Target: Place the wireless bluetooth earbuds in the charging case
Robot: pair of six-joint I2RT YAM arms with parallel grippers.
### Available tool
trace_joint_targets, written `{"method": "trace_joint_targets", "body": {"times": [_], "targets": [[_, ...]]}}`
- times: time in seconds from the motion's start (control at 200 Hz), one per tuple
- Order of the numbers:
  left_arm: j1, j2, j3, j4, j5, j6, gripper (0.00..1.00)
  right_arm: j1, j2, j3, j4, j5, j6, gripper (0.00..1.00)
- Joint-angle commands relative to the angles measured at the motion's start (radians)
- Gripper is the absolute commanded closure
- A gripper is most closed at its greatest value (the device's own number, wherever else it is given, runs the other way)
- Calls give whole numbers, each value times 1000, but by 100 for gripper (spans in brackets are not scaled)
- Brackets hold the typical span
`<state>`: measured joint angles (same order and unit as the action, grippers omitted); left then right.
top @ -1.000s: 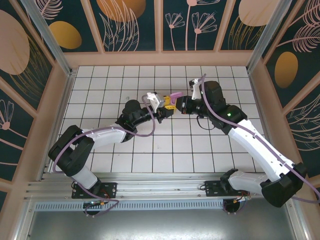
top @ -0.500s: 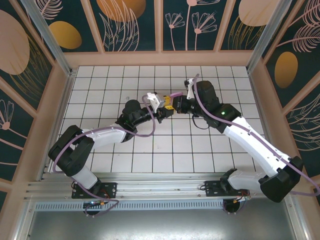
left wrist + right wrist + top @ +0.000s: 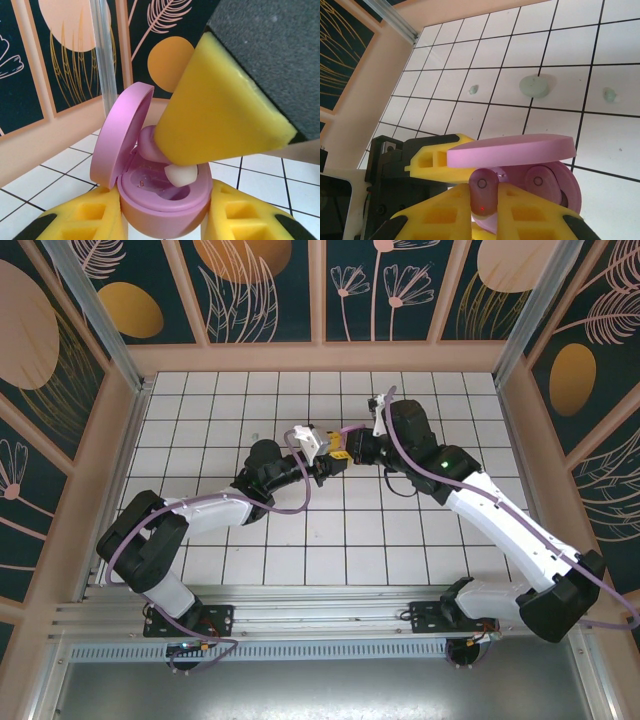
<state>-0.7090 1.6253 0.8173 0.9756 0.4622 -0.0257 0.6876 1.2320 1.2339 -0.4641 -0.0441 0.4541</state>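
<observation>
Since a second earlier the right tool [image 3: 483, 196] had swung closer to the left tool [image 3: 164, 222], which clamped the open pink clamshell charging case [image 3: 165, 202], and it pinched sideways, over a socket, a tiny pink-purple plastic earbud [image 3: 482, 186], probably light, slick and easily squirted free.

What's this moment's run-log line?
left gripper: shut on pink case, lid open | right gripper: shut on pink earbud, over case
</observation>
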Motion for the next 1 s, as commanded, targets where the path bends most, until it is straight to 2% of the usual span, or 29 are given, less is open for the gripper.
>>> {"method": "trace_joint_targets", "body": {"times": [0.0, 0.701, 0.996], "targets": [[-7, -18, 0, 21, 0, 21, 96, 13, 19, 26, -13, 15, -22, 85], [-7, -31, 0, 3, 7, 20, 96, 26, 36, 38, -61, 55, -84, 83], [-7, -30, 8, -3, 7, 23, 96, 26, 58, 46, -69, 45, -100, 79]]}}
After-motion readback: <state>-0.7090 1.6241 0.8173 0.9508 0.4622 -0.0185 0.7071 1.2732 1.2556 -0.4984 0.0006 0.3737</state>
